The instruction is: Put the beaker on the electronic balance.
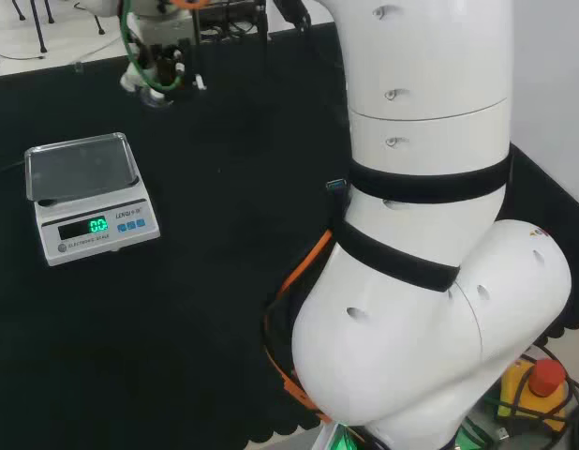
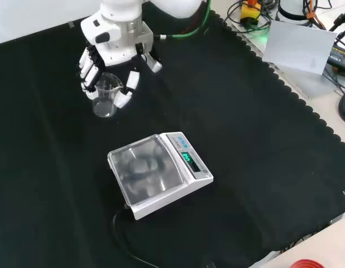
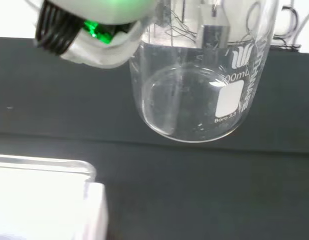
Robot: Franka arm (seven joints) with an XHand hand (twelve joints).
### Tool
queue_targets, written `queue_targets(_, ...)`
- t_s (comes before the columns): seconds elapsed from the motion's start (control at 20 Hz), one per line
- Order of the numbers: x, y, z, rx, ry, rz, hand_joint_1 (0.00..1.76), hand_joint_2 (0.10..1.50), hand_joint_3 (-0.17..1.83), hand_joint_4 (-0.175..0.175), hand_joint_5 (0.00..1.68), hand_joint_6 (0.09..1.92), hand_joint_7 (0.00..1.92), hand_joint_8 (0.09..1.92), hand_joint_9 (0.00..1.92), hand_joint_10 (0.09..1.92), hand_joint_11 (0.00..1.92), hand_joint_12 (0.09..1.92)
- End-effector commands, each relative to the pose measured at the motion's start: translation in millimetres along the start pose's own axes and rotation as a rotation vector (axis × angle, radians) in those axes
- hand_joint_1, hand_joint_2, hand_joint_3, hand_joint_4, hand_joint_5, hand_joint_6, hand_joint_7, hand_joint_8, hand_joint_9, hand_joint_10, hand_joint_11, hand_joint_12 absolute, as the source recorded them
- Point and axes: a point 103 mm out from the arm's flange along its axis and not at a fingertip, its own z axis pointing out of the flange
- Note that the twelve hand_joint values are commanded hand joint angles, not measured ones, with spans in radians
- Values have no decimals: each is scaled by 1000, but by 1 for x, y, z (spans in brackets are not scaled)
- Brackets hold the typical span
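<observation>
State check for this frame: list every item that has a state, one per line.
beaker: upright, looks empty, off the balance, between the hand's fingers.
hand: fingers curled round the beaker.
electronic balance: switched on, green display lit, pan bare.

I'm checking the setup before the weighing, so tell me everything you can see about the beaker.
The beaker is clear glass, cylindrical, with white printed markings and a white label patch on its wall, seen in the wrist view. It looks empty and stands upright. In the front view the hand is above it with fingers curled round its sides. It is up and left of the electronic balance, apart from it. Whether its base rests on the black cloth is unclear.
</observation>
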Motion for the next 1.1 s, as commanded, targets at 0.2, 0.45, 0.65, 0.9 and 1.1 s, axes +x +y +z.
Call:
queue_targets(0.2,75,-2,0,13,-7,-110,1105,579,578,172,799,869,927,650,1167,414,977,1135)
queue_targets(0.45,99,-5,18,53,-10,-141,1104,578,582,172,797,872,933,649,1170,411,978,1134)
queue_targets(0.65,111,-9,33,81,-11,-158,1103,577,585,171,796,873,934,647,1172,408,978,1134)
queue_targets(0.9,124,-15,48,115,-11,-176,1103,575,587,171,796,874,935,645,1173,406,977,1133)
queue_targets(1.1,132,-18,55,132,-15,-187,1103,575,589,171,795,874,935,644,1174,404,974,1132)
